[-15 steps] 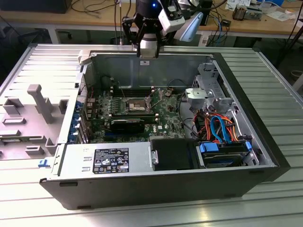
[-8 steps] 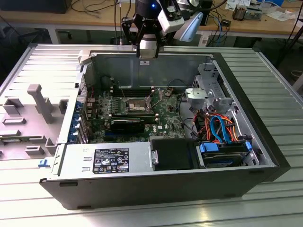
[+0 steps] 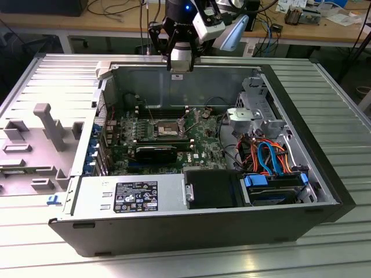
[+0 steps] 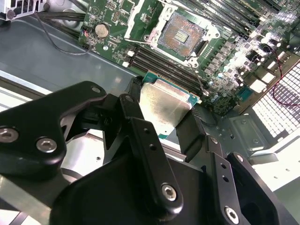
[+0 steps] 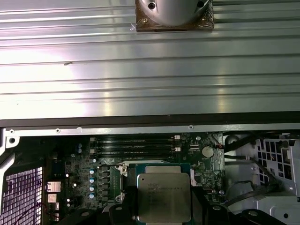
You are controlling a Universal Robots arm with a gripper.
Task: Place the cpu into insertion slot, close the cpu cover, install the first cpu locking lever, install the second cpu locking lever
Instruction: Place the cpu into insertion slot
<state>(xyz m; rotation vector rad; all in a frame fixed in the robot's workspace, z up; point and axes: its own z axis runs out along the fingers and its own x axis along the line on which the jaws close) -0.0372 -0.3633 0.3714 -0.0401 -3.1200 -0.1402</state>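
i've got the gripper [image 4: 163, 115] pinching the cpu [image 5: 164, 197] by opposite edges, over the case [image 3: 301, 124] rim; insertion slot [image 4: 180, 33] bare. light, stiff, prob fragile underneath, so edge hold only.

Even, cool overhead light fills the exterior view. The ribbed table [image 3: 342, 116] shines pale on the left, while the computer case [image 3: 191, 226] keeps its near wall in shadow. In the first wrist view the table's ridges carry broad white glare bands. In the second wrist view the cpu [image 4: 164, 105] gleams, motherboard [image 4: 140, 28] parts beside the vent grille [image 4: 286, 93] burn out white, and the grille shows purple moiré.
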